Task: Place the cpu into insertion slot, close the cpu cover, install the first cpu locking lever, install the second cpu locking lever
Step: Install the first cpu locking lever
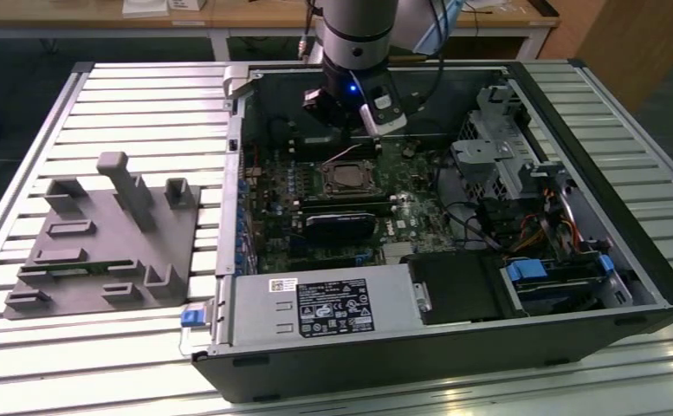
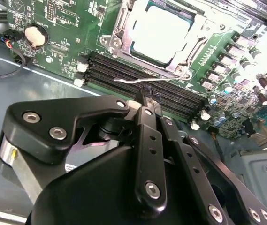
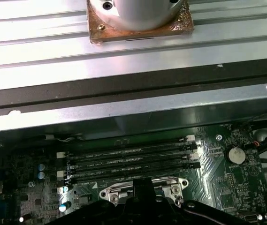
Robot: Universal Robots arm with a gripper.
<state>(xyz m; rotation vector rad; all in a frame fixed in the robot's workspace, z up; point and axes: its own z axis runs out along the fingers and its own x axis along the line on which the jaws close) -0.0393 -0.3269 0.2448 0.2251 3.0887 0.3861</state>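
The cpu [image 2: 164, 35] sits under the cpu cover [image 2: 124, 26], mid green board [image 2: 63, 28]. The pincer [image 2: 149, 96], fingers together, is just by the thin locking lever [image 2: 128, 80]. Pushing slowly should keep it from slipping.

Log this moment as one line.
cpu seated under closed cpu cover | gripper shut, tip beside locking lever, contact unclear | lever swung out over memory slots
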